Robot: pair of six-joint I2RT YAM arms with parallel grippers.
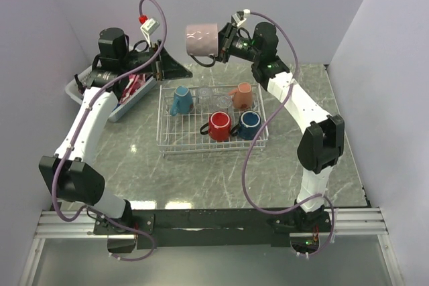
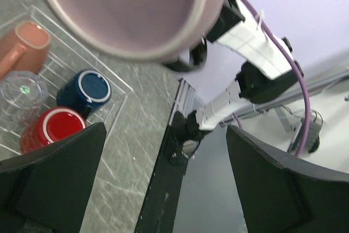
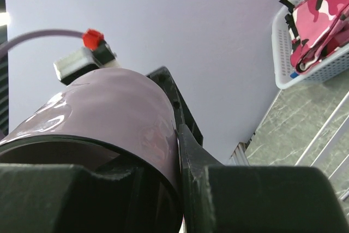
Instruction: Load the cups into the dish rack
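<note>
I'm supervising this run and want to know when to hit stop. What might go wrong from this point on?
The right gripper holds the mauve mug high in the air by one end; a slip could drop it toward the clear glasses in the dish rack. The open left gripper sits close to that mug, so the two arms might bump. Lowering beside the salmon mug could knock it.

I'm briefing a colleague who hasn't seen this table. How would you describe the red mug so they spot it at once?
Find the white wire dish rack in the middle of the table. In its near row sit two mugs; the red mug is the left one. It is the only red cup; the navy mug sits beside it.
</note>
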